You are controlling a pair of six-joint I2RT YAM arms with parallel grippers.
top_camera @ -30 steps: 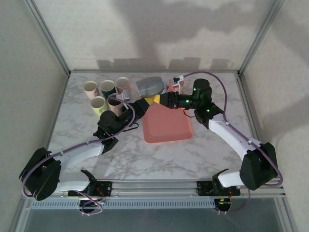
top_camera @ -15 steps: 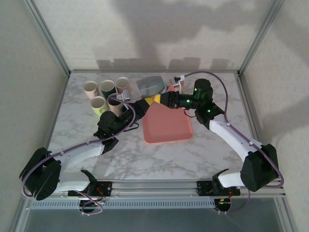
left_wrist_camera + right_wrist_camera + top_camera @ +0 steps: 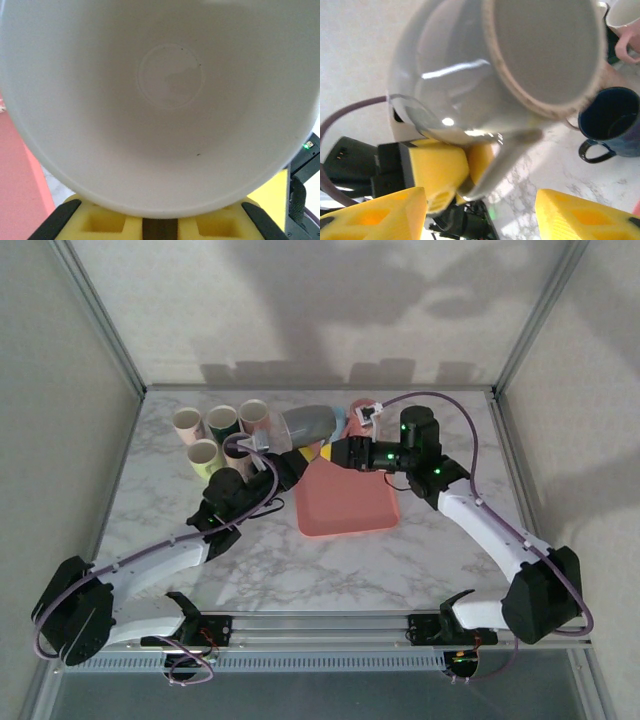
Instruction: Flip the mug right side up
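Mug (image 3: pixel 308 423) hangs tilted, its handle clenched in your left gripper (image 3: pixel 285 452); right gripper (image 3: pixel 330 450) stands open, so roll it base-down slowly.

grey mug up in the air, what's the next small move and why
Probably draw the right hand back: its fingers stand open, not touching the grey mug, which the left hand clamps by the handle, tipped sideways. That would clear room to rotate it upright.
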